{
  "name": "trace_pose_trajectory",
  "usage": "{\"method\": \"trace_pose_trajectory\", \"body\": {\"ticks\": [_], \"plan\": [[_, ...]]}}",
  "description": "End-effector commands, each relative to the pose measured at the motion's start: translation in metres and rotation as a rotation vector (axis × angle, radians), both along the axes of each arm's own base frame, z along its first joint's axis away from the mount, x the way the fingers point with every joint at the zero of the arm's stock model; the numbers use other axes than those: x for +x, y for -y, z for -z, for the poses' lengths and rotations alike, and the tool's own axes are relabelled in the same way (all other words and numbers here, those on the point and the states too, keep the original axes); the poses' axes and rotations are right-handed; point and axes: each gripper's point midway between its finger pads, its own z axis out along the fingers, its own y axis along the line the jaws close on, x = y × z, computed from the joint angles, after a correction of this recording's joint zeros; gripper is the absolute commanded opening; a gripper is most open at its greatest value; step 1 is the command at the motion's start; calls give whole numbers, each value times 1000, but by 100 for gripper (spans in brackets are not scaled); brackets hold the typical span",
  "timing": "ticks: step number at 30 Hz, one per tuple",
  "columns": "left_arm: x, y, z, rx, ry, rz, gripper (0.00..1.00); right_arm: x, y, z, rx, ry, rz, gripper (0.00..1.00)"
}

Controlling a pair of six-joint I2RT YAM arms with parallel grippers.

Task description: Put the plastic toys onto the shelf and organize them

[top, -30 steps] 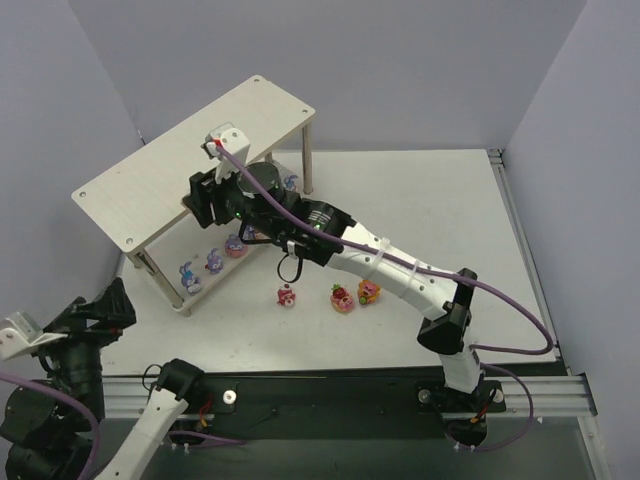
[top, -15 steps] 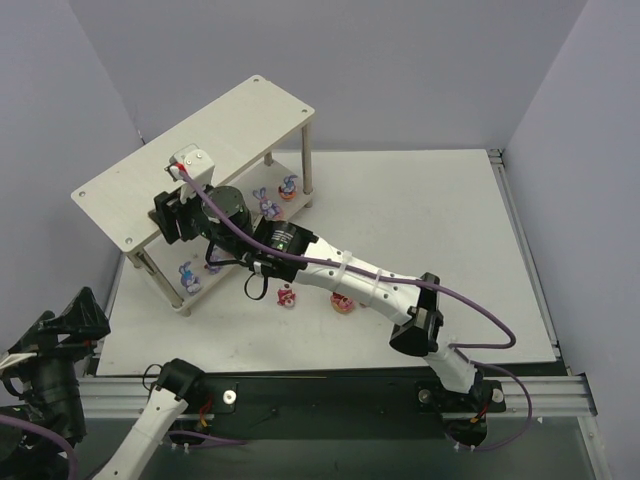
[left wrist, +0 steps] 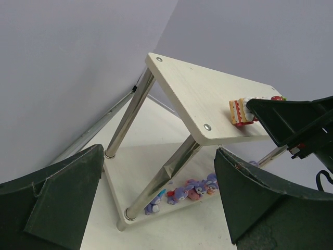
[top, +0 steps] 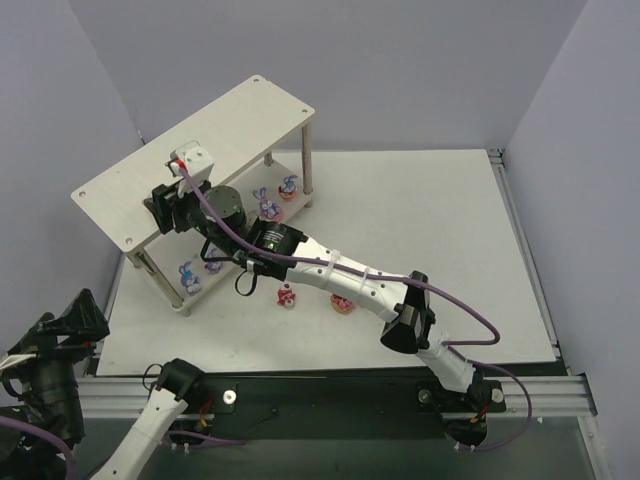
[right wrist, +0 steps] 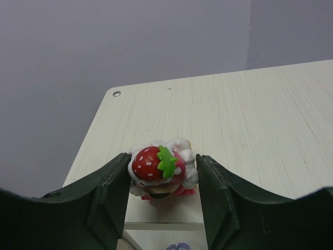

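My right gripper (right wrist: 162,165) is shut on a red strawberry-topped cake (right wrist: 156,162), one of the plastic toys. It holds the toy at the near edge of the shelf's top board (right wrist: 250,114), toward that board's left end (top: 110,195). The right wrist view shows the same toy (left wrist: 240,112) low over the board between the dark fingers. Several purple bunnies (left wrist: 192,186) stand in a row on the lower board, and two more (top: 266,205) sit further right. Two red toys (top: 287,296) lie on the table in front. My left gripper (left wrist: 157,156) is open, high at the left, facing the shelf.
Thin metal legs (left wrist: 169,172) of the shelf stand between my left gripper and the bunnies. My right arm (top: 340,280) stretches across the table over the loose toys. Grey walls enclose the table on the left, back and right.
My right gripper has carried the cake leftward along the top board, from its middle toward the left end. My left arm has moved back toward the lower left corner.
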Motion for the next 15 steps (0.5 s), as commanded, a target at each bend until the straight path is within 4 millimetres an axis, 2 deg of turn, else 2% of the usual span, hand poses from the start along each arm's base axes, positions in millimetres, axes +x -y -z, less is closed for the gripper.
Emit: {"method": "trace_pose_trajectory", "body": {"ticks": [1, 5, 15], "plan": [[0, -2, 4, 7, -6, -2, 97, 12, 6, -11, 36, 2, 33, 17], [2, -1, 6, 6, -9, -1, 97, 10, 6, -7, 29, -14, 31, 22], [6, 3, 8, 5, -14, 15, 97, 11, 18, -12, 31, -57, 63, 25]]}}
